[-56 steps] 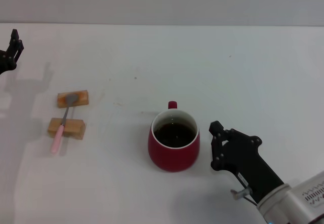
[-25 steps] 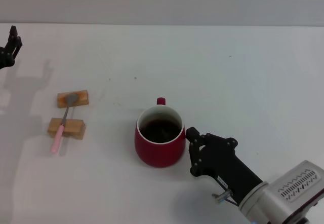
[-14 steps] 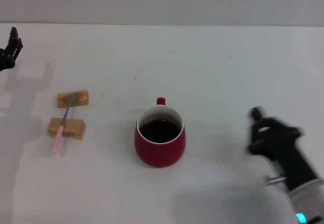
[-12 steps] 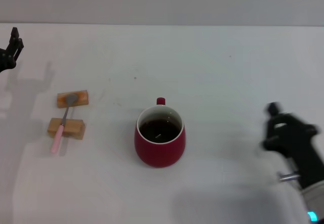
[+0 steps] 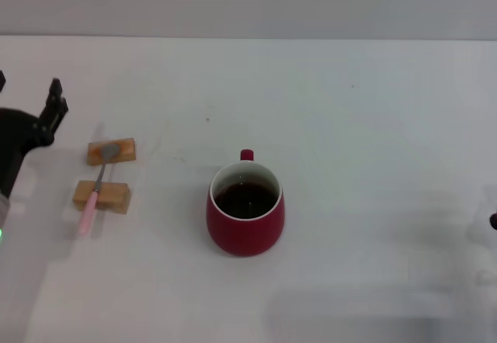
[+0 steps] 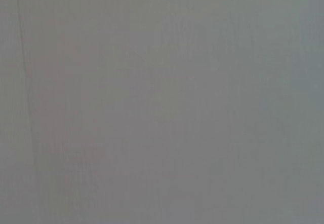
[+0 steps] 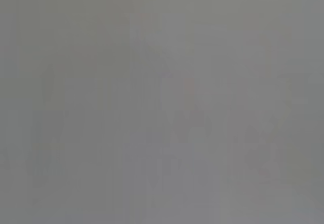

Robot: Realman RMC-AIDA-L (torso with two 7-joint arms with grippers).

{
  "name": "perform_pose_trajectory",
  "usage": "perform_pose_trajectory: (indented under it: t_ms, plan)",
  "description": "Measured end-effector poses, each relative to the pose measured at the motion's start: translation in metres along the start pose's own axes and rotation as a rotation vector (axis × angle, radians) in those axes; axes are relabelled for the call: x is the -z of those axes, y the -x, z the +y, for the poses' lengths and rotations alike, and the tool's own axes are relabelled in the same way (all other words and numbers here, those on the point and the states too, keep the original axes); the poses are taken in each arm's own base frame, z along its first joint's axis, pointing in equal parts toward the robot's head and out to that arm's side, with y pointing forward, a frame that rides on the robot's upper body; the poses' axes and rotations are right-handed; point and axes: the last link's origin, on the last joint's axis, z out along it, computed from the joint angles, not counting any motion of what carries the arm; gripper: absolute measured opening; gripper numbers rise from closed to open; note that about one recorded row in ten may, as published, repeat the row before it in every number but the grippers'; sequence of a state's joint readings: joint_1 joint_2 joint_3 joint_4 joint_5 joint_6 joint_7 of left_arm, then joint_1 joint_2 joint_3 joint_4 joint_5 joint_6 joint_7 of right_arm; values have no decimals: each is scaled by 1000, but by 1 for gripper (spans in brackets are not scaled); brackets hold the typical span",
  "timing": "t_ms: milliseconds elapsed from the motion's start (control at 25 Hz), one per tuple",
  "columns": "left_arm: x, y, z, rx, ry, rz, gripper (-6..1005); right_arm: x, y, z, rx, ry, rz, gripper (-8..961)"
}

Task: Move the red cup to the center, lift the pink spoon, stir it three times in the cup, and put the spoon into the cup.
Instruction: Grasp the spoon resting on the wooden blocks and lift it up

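The red cup (image 5: 245, 213) stood near the middle of the white table (image 5: 373, 110), upright, with its small handle turned away from us and dark liquid inside. Nothing was touching it, so we judged the first step, moving the cup to the center, to be done.

The pink spoon (image 5: 96, 189) lay well to the left of the cup, bridged across two wooden blocks (image 5: 102, 195). Its metal bowl rested on the farther block and its pink handle ran over the nearer one and past it toward us.

The left gripper (image 5: 48, 114) hung at the left edge of the head view, just beyond the farther block and not touching the spoon. It was spread open. Only a dark sliver of the right gripper (image 5: 493, 220) showed at the right edge, well away from the cup, and we could not tell its state. Both wrist views gave us nothing to make out.

We took the step in hand to be the reach for the spoon. The next move called for the left gripper to come over the stretch of spoon between the blocks, line up across it, descend and close on it without knocking the blocks.
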State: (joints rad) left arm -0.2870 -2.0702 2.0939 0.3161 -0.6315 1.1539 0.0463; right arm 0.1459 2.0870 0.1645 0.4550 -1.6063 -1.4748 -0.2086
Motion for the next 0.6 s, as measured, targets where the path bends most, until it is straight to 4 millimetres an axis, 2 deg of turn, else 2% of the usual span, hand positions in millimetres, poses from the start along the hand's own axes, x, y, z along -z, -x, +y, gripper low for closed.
perform_pose_trajectory:
  t_ms: [200, 600]
  plan:
    - [25, 6, 14, 27, 42, -16, 788, 4, -2, -9, 25, -17, 7, 0]
    - [60, 13, 27, 43, 104, -24, 787, 3, -3, -14, 43, -18, 5, -1]
